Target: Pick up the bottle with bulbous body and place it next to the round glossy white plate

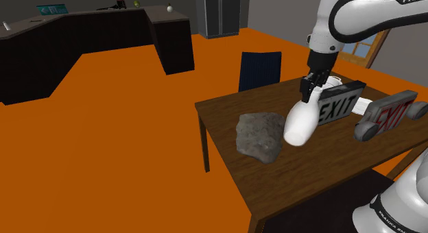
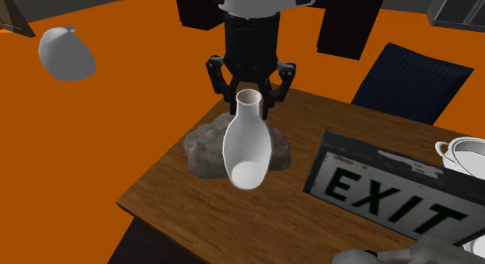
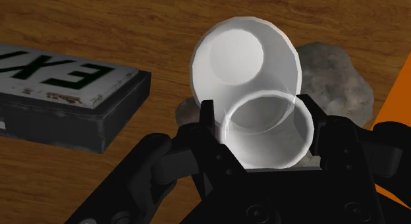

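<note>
The bottle (image 1: 300, 124) is white with a bulbous body and a narrow open neck. My gripper (image 1: 312, 88) is shut on that neck, and the bottle hangs tilted above the wooden table (image 1: 226, 108). In the second exterior view the bottle (image 2: 247, 146) hangs in front of a grey rock (image 2: 204, 150), with the gripper (image 2: 249, 99) clasping its rim. In the wrist view the fingers (image 3: 207, 120) press both sides of the neck of the bottle (image 3: 247, 58). White crockery (image 2: 466, 158) stands partly hidden behind a black EXIT sign (image 2: 389, 192).
The grey rock (image 1: 260, 134) lies on the table under the bottle. The black EXIT sign (image 1: 339, 101) and a grey EXIT sign (image 1: 387, 115) take up the far right. A blue chair (image 1: 259, 68) stands behind the table. A dark counter (image 1: 82, 40) lines the back.
</note>
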Action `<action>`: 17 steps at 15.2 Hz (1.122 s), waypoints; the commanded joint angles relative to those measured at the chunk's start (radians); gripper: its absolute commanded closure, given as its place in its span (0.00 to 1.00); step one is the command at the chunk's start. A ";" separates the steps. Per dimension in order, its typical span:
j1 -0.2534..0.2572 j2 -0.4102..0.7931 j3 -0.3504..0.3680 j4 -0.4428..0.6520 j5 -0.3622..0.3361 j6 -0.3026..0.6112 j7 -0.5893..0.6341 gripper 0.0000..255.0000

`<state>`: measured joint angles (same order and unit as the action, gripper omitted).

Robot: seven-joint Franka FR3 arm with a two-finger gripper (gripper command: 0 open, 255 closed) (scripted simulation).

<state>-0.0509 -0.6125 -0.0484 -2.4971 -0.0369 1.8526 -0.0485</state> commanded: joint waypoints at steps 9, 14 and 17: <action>0.000 -0.009 0.002 0.129 0.002 -0.138 -0.003 1.00; 0.001 -0.003 0.003 0.201 0.003 -0.204 -0.004 1.00; 0.001 0.003 0.004 0.246 0.004 -0.243 -0.005 1.00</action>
<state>-0.0502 -0.6116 -0.0457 -2.2675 -0.0338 1.6238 -0.0542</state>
